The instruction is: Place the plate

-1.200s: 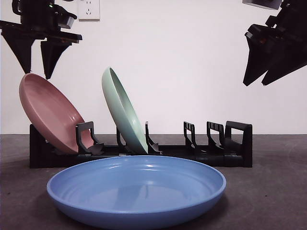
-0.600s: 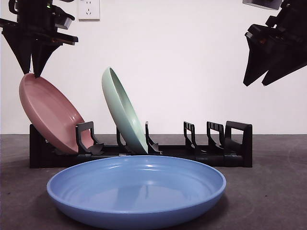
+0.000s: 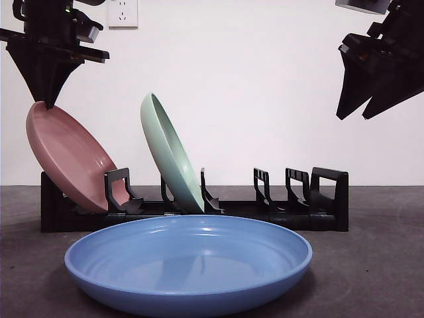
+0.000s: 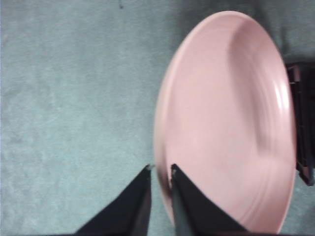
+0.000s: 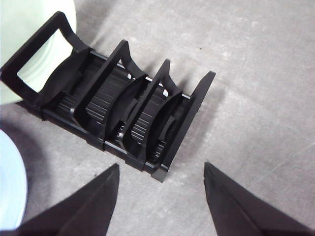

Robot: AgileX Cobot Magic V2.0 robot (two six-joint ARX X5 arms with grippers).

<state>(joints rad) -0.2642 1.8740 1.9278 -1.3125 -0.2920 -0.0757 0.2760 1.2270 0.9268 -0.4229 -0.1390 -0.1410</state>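
Plates in the black rack (image 3: pixel 199 211)
Left gripper (image 4: pixel 160 169), jaws nearly closed, pinches the pink plate (image 3: pixel 69 156) rim in the end slot; green plate (image 3: pixel 171 156) leans nearby; blue plate (image 3: pixel 189 262) lies on the table; right gripper (image 5: pixel 161 169) hangs wide apart, empty.

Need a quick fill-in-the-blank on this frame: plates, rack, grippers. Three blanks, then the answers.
1. The left gripper is at the rim of the ____ plate.
2. The blue plate lies flat on the ____, in front of the rack.
3. The right gripper hovers above the rack with jaws ____.

Answers: pink; table; open
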